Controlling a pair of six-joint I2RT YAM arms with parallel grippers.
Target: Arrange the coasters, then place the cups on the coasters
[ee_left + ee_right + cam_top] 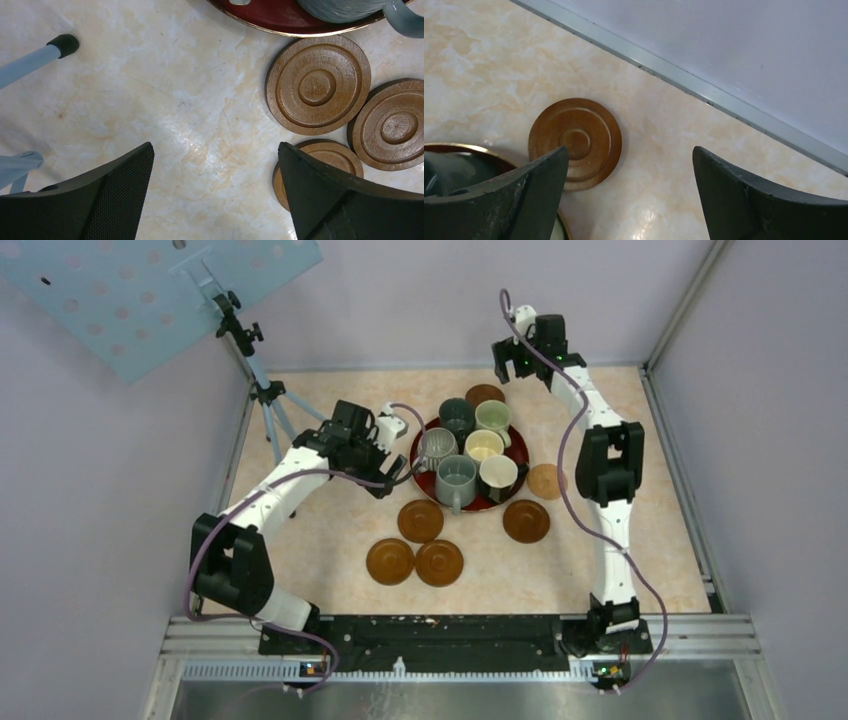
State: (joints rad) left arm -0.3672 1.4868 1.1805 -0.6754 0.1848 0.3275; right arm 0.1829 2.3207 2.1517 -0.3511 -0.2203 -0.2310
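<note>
Several cups stand close together on a dark-red round tray (519,443): dark charcoal (457,415), pale green (492,417), ribbed grey (437,448), cream-yellow (484,445), grey (456,480) and off-white (498,476). Brown coasters lie around it: one behind (485,395), one right (546,481), one right of front (526,521), and three in front (421,521) (390,561) (439,563). My left gripper (388,483) (215,147) hangs open over bare table left of the front coasters (317,85). My right gripper (508,368) (630,150) is open above the back coaster (575,142), holding nothing.
A tripod (265,390) stands at the table's left edge, one foot (65,45) near my left gripper. A blue perforated board (150,290) hangs at the upper left. The back wall rail (704,90) runs just behind the right gripper. Walls enclose the table.
</note>
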